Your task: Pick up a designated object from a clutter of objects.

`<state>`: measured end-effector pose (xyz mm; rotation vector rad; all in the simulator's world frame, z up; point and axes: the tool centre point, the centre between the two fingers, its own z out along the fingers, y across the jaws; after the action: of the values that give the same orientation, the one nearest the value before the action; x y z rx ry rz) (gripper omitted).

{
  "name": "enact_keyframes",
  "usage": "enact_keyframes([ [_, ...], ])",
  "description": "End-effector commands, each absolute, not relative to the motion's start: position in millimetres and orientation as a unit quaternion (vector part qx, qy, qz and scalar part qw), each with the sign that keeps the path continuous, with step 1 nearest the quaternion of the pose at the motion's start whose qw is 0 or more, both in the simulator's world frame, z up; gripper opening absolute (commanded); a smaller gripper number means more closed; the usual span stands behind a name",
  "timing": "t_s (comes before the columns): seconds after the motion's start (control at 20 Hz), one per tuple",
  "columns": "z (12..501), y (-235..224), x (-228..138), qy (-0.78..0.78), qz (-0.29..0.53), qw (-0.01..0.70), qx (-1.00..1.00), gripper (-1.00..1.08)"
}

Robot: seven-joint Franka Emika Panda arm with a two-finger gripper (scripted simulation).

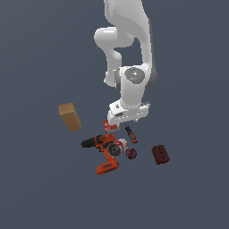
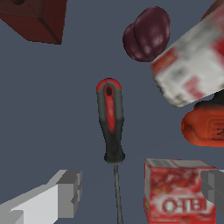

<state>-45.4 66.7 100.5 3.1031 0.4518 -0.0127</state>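
Both hand (image 2: 140,192) fingers astride screwdriver (image 2: 110,118) shaft wrist-view only

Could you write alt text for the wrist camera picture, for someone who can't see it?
A slim red-and-black screwdriver lies between the open fingers of the robot's hand. A red-and-white box, a can, a dark purple ball and an orange drill crowd one side.

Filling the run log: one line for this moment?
phase: pre-grasp | hand: open, above screwdriver | held: nothing | red-white box: beside shaft
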Motion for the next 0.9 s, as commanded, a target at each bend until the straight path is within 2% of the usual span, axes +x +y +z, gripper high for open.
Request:
enact_keyframes([
  [0.0, 87.7, 70.9, -52.4, 0.155, -0.002, 0.002, 0.988, 1.00],
  [0.85, 58.8, 78.2, -67.0, 0.175, -0.001, 0.000, 0.985, 1.00],
])
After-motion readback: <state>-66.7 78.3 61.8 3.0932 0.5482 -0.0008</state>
